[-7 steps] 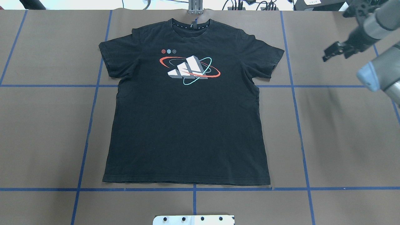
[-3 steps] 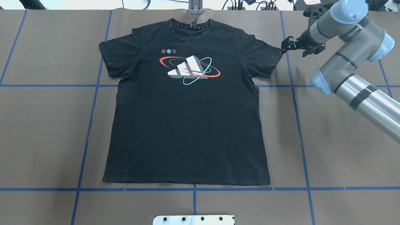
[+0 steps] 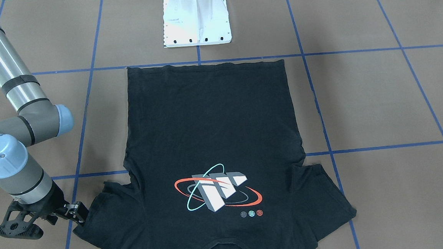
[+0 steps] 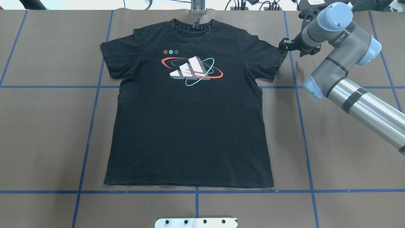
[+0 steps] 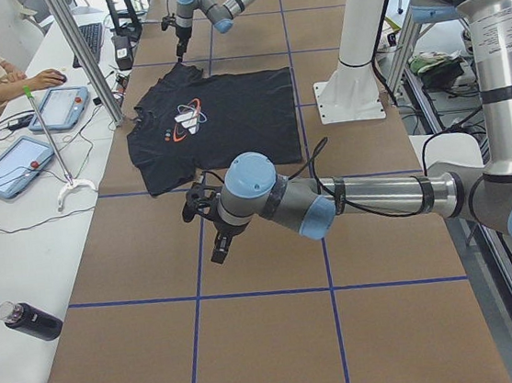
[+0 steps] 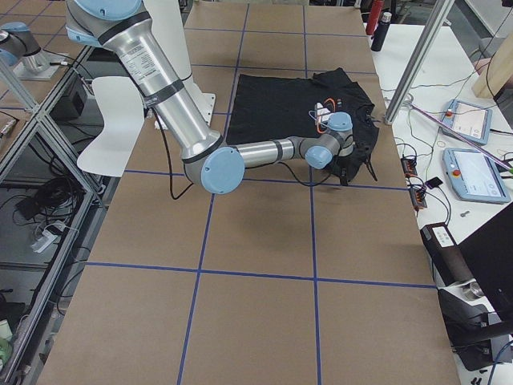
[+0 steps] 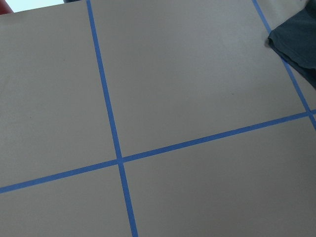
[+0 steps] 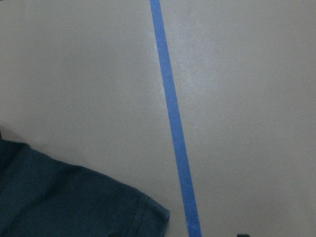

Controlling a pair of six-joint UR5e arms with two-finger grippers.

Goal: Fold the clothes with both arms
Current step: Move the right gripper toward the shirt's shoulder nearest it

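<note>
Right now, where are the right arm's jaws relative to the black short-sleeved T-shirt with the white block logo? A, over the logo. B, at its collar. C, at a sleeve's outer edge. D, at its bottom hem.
C: the jaws of the silver-grey right arm sit at the outer edge of the sleeve of the black short-sleeved T-shirt.

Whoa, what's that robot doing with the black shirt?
It is getting ready to fold it. The black T-shirt lies flat, print side up, on the brown table, with no fold made yet. The right arm's end effector is down at the tip of one sleeve; whether it has pinched the cloth cannot be told. The left arm's end effector hangs over bare table, apart from the shirt, past the other sleeve.
</note>
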